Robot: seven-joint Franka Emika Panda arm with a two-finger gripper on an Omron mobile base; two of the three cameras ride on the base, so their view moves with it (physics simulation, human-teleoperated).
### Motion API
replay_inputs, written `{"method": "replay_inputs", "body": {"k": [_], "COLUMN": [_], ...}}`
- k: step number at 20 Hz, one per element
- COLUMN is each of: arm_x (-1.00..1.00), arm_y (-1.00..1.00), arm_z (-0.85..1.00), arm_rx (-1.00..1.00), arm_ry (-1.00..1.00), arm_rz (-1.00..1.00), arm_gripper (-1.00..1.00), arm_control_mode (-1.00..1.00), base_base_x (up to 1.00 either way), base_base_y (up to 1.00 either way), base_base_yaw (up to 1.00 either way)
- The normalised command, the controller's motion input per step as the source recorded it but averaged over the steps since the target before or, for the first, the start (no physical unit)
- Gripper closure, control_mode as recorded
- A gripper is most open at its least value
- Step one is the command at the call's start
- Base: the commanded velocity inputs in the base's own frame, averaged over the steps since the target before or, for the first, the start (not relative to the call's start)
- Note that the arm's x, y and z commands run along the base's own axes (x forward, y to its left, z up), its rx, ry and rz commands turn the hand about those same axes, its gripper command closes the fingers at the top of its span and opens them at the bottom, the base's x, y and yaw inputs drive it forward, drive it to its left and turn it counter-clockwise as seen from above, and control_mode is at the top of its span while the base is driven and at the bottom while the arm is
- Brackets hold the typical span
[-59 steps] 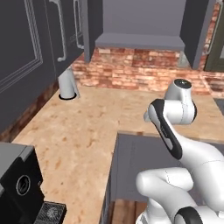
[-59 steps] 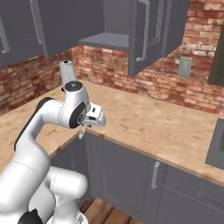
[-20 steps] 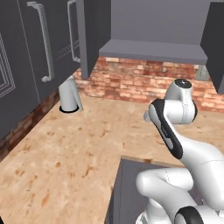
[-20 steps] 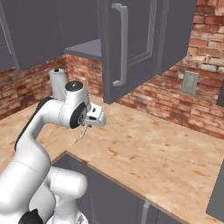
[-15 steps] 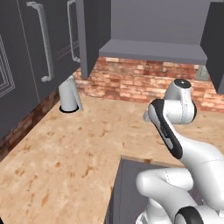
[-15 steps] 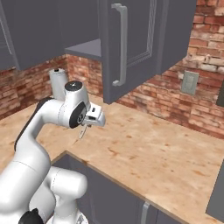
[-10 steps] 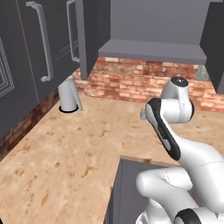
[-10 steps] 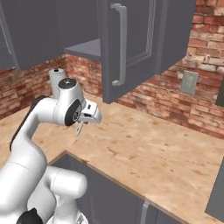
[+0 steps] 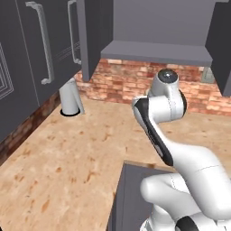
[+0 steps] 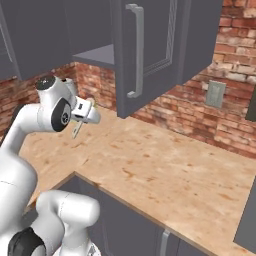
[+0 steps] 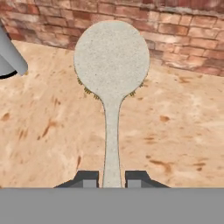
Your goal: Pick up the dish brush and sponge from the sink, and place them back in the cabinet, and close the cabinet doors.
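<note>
The fingers [image 11: 111,179] are clamping the dish brush [image 11: 112,74] by its thin handle above the worktop [image 9: 67,158], so it is risking pivoting or slipping before reaching the cabinet [image 9: 155,49] shelf.

The claw [image 11: 111,179] grips the thin handle of the dish brush [image 11: 111,61], its round head raised over the speckled table [image 11: 175,131] near the brick wall [image 11: 175,17]

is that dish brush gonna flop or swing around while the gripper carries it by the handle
Probably stiff: the dish brush runs straight out from the gripper without sagging. It looks small and light. Held at the thin handle's end, it might pivot if bumped.
</note>
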Motion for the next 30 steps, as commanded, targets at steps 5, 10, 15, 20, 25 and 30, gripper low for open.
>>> {"method": "replay_inputs", "body": {"k": [5,10,15,20,25,30], "arm_x": [0.3,0.27,0.11,0.0,0.0,0.05], "arm_y": [0.01,0.0,0.0,0.0,0.0,-0.01], "arm_z": [0.61,0.54,0.48,0.45,0.54,0.45], "arm_rx": [0.0,0.0,0.0,0.0,0.0,0.0], "arm_ry": [-0.07,-0.06,-0.07,-0.05,-0.04,-0.04], "arm_rz": [-0.12,-0.07,-0.01,0.0,0.0,0.0], "arm_gripper": [1.0,1.0,1.0,1.0,1.0,1.0], "arm_control_mode": [-1.0,-1.0,-1.0,-1.0,-1.0,-1.0], "base_base_x": [0.0,0.0,0.0,0.0,0.0,0.0], "base_base_y": [0.0,0.0,0.0,0.0,0.0,0.0], "base_base_yaw": [0.0,0.0,0.0,0.0,0.0,0.0]}}
